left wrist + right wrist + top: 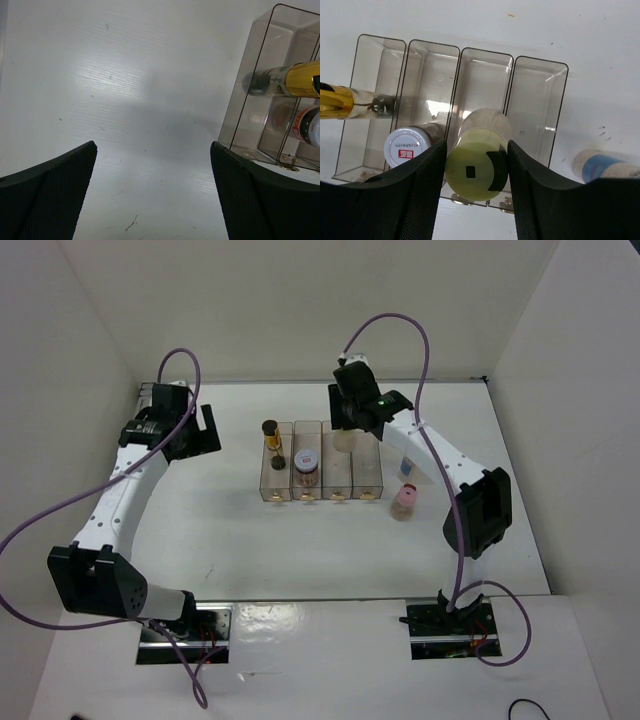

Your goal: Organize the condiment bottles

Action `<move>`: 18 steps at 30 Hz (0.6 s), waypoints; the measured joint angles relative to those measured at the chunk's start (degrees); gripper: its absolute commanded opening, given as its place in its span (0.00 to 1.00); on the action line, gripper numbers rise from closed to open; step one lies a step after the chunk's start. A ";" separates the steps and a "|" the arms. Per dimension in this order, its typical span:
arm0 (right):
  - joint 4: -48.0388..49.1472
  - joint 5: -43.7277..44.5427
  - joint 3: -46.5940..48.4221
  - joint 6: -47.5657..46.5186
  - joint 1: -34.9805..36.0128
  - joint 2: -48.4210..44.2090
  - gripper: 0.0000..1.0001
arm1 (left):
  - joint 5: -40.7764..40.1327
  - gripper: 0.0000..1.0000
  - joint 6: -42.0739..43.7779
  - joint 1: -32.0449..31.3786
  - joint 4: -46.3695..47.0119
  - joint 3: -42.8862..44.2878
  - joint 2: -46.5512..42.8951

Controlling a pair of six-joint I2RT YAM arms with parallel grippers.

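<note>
Pinching the cream jar near its top, right jaws hold it at the third slot from the left of the rack; seated or not, can't tell. Right wrist view shows the white-lidded brown jar in slot two, the amber bottle in slot one, and the blue-labelled jar on the desk. Only the top view shows the pink jar, right of the rack. Left jaws spread, over the desk beside the rack's end.

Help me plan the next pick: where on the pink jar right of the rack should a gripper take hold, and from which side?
Probably the upper body of the pink jar, just under its lid, coming straight down. It seems to stand upright and clear of the rack, so its left and right sides are free to pinch. The blue-labelled jar sits close behind.
</note>
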 measured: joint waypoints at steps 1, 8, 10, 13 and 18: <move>0.46 -0.02 0.11 0.00 -0.02 0.59 0.00 | 0.07 1.00 0.02 0.00 0.09 0.00 0.42; 1.90 -1.20 0.22 -0.17 -0.52 4.26 0.00 | 0.11 1.00 0.02 0.02 0.63 0.00 1.49; 2.38 -1.22 0.22 -0.17 -0.59 4.96 0.00 | 0.11 1.00 0.09 0.02 0.83 0.00 1.64; 3.23 -1.49 0.44 -0.17 -0.63 6.47 0.00 | 0.13 1.00 1.03 0.02 0.92 0.00 2.01; 4.24 -2.58 0.46 -0.17 -0.63 8.35 0.00 | 0.24 1.00 1.14 0.02 1.01 0.00 2.67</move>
